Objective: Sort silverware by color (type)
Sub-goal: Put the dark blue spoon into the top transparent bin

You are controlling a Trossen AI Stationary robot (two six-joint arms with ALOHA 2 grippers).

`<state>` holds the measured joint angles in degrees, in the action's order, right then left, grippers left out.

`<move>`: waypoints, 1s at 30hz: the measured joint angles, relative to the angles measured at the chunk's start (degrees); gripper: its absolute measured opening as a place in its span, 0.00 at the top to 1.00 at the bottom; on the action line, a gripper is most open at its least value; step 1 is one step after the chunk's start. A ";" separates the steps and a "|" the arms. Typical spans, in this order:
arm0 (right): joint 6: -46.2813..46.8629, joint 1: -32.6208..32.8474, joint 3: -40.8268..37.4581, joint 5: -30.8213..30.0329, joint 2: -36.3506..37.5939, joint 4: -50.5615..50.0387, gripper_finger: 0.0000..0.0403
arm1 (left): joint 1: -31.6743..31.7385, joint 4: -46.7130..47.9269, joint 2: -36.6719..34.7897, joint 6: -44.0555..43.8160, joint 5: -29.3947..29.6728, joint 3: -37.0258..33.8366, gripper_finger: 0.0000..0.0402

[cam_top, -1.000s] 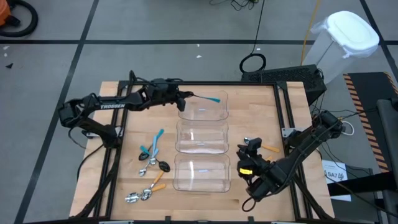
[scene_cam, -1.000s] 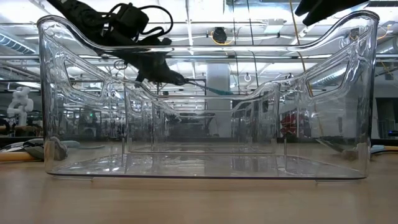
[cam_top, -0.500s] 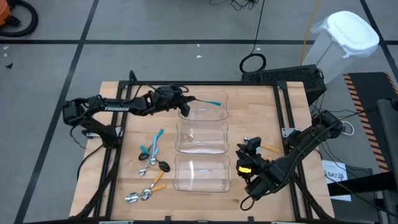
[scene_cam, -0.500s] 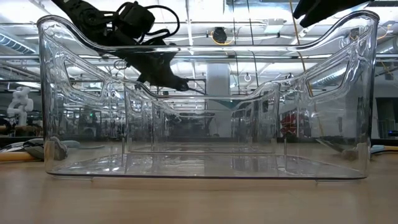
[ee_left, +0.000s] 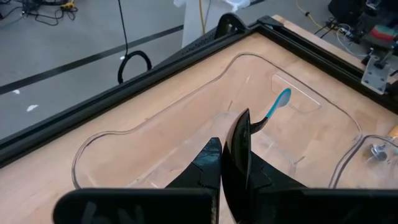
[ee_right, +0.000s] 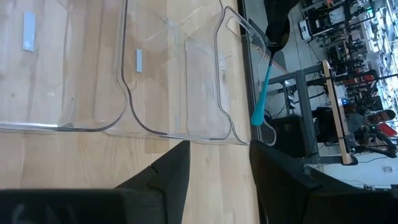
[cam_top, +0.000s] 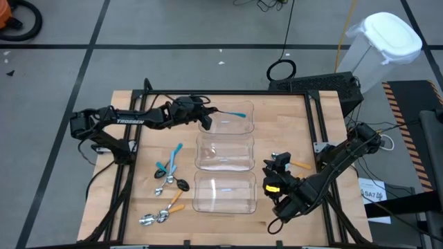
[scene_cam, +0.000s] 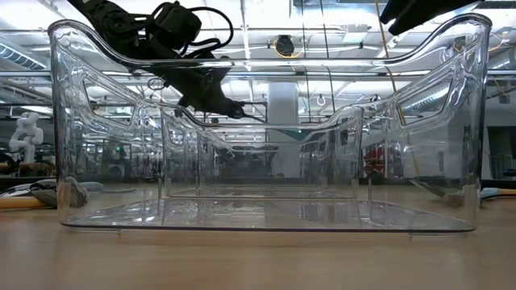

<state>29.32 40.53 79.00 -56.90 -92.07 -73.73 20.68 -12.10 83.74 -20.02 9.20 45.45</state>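
While the left gripper (cam_top: 205, 115), fingers clamped on a blue-handled spoon (cam_top: 234, 112), has drifted slightly lower over the far bin (cam_top: 248, 126), release looks imminent; right gripper (cam_top: 280, 164) waits, fingers wide.

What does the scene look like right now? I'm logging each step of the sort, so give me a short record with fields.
left gripper: shut on blue-handled spoon, held over the far bin
right gripper: open, empty, beside the near bin
bins: three clear, in a row; middle bin holds no spoon
loose spoons: on the table left of the bins, blue and orange handles mixed
orange-handled spoon: right of the bins
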 joint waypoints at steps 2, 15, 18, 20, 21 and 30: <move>0.00 -0.01 0.00 0.01 0.00 -0.01 0.60 | -0.20 0.02 0.00 0.01 0.03 0.00 0.96; -0.20 -0.09 0.00 -0.09 0.00 0.22 0.60 | -1.71 -0.11 0.00 0.31 0.03 0.00 0.96; -0.22 -0.09 0.00 -0.11 0.00 0.20 0.60 | -1.77 -0.28 0.25 0.31 0.03 0.01 0.96; -0.22 -0.09 0.00 -0.13 0.00 0.20 0.60 | -2.04 -0.01 0.42 0.48 0.20 0.02 0.96; -0.22 -0.09 0.00 -0.15 0.00 0.20 0.60 | -2.20 0.00 0.44 0.75 0.78 0.02 0.96; -0.22 -0.09 0.00 -0.20 0.00 0.20 0.60 | -3.59 0.00 0.42 1.46 4.66 0.02 0.91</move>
<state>29.10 40.45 79.00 -57.10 -92.07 -73.54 17.09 -12.10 84.16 -18.56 13.86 45.47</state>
